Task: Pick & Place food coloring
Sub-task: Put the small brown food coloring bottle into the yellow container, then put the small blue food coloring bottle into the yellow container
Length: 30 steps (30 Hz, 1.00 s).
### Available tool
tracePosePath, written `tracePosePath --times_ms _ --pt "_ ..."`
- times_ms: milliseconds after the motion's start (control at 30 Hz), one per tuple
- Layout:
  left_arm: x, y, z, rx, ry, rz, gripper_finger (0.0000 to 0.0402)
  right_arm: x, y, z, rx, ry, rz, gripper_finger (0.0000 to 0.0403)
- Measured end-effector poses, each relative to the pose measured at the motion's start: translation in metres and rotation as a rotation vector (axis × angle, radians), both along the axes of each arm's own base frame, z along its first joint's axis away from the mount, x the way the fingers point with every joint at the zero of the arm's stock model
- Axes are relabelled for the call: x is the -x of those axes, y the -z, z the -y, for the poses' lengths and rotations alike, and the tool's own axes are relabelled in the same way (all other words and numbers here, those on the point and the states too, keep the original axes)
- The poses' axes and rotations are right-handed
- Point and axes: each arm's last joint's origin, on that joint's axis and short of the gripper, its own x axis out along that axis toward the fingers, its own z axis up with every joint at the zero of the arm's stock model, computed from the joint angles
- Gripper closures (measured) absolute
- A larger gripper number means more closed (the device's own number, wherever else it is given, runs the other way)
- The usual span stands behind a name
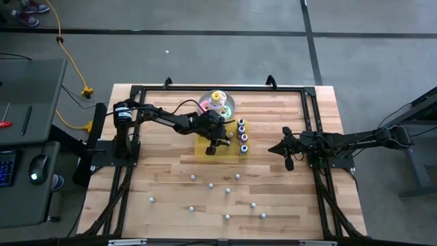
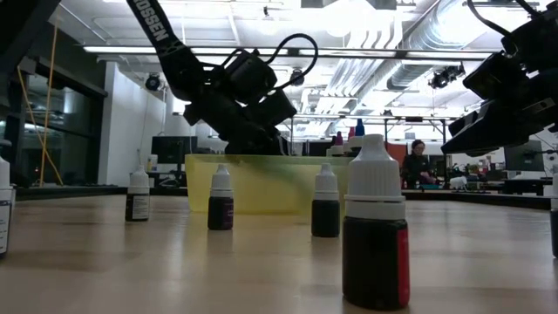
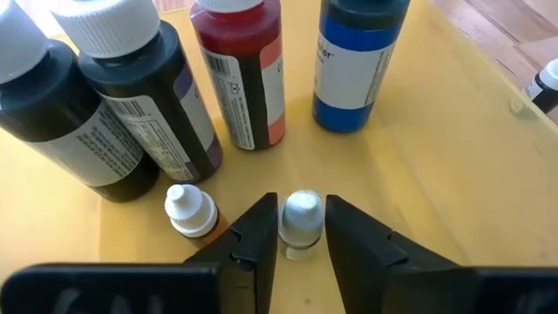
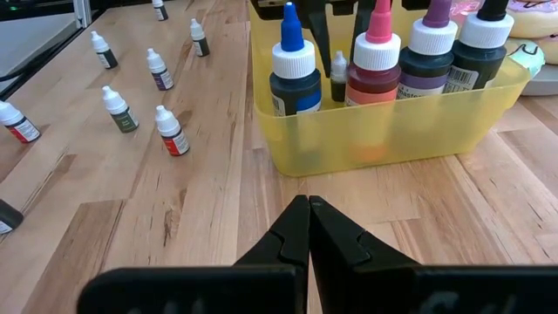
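Your left gripper [image 3: 301, 231] is down inside the translucent yellow tray [image 4: 392, 131], its two dark fingers [image 3: 253, 235] clamped on a tiny food coloring bottle [image 3: 302, 222] whose pale cap shows between them. Just beside it on the tray floor stands a second small bottle [image 3: 192, 211] with a white cap. Along one side of the tray you have a row of four larger bottles: a blue one [image 3: 359, 61], a red one [image 3: 240, 74], and two dark ones [image 3: 139, 96], all upright and close together; from the right wrist view they show with blue, pink, purple and dark tips above white caps. Outside the tray, the rest of the tiny food coloring bottles [image 4: 171, 131] stand scattered and upright on the wooden table [image 1: 164, 171], well apart from one another, toward the near edge in the high view. Behind the tray sits a round plate with pastel ring toys [image 1: 218, 102]. Your right gripper [image 4: 308, 231] waits above the table to the right of the tray, fingers pressed together and holding nothing. In the low view a person [image 2: 417, 166] sits in the room beyond the table
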Motion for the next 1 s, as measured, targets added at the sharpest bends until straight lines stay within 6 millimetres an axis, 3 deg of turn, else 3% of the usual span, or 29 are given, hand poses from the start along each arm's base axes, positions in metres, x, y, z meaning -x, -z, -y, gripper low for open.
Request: tracePosePath --times_ms 333,567,733,1000 --pt "0.000 -0.001 0.000 -0.004 -0.003 0.007 0.0259 0.000 0.000 0.000 0.000 0.000 0.000 0.0402" --pt "-0.004 -0.016 -0.001 -0.010 -0.009 0.013 0.0224 0.000 0.000 0.000 0.000 0.000 0.000 0.0402" --pt "-0.010 -0.044 -0.001 -0.012 -0.014 -0.012 0.0213 0.000 0.000 0.000 0.000 0.000 0.000 0.0402" --pt "-0.011 -0.121 0.010 0.004 -0.042 -0.158 0.0211 0.000 0.000 0.000 0.000 0.000 0.000 0.0402"
